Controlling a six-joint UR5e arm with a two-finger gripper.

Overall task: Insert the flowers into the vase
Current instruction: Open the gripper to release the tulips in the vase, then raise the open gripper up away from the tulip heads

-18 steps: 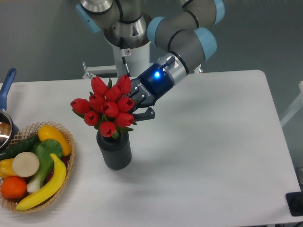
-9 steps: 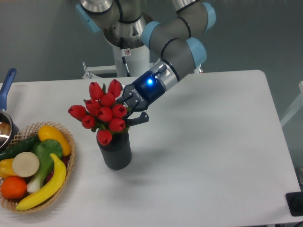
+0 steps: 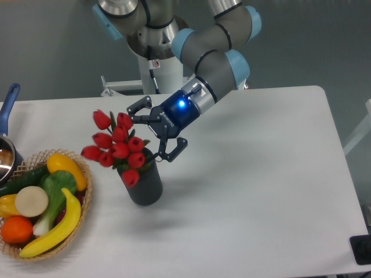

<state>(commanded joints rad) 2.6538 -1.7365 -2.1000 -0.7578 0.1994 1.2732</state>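
The flowers [image 3: 115, 146], a bunch of red tulip buds, stand with their stems in the mouth of the dark grey ribbed vase [image 3: 142, 184] and lean to the left. The vase is upright on the white table, left of centre. My gripper [image 3: 149, 132] is just right of the buds, open, its two black fingers spread wide with nothing between them. One finger [image 3: 139, 106] is up by the top buds, the other [image 3: 168, 152] is beside the vase's rim. The stems are hidden inside the vase.
A woven wicker basket [image 3: 82, 197] with toy fruit and vegetables, among them a banana [image 3: 55, 227], sits at the table's left front. A pot with a blue handle [image 3: 8, 108] pokes in at the left edge. A dark object [image 3: 360, 249] lies at the right front corner.
The gripper has opened and let go of the flowers. The bunch has dropped deeper into the vase and tipped further to the left.
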